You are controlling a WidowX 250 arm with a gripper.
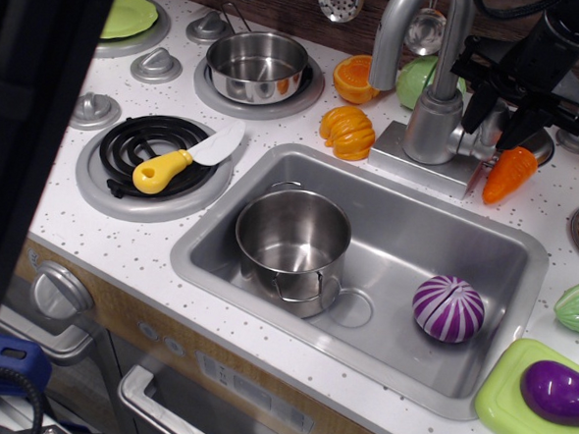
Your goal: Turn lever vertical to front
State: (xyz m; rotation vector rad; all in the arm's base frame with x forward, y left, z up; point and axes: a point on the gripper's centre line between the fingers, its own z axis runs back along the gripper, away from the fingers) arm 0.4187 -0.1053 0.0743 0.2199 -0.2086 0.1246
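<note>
The lever is a short grey handle sticking out to the right of the cylindrical tap base, behind the sink. Only its stubby arm shows; its outer end is hidden by the gripper. My black gripper comes down from the top right, directly over the lever's outer end. Its dark fingers stand apart, one on each side of the lever. I cannot tell whether they touch it. The tall curved spout rises from the tap base.
An orange toy carrot lies just below the gripper. The sink holds a steel pot and a purple striped onion. Orange pieces and a green fruit lie left of the tap.
</note>
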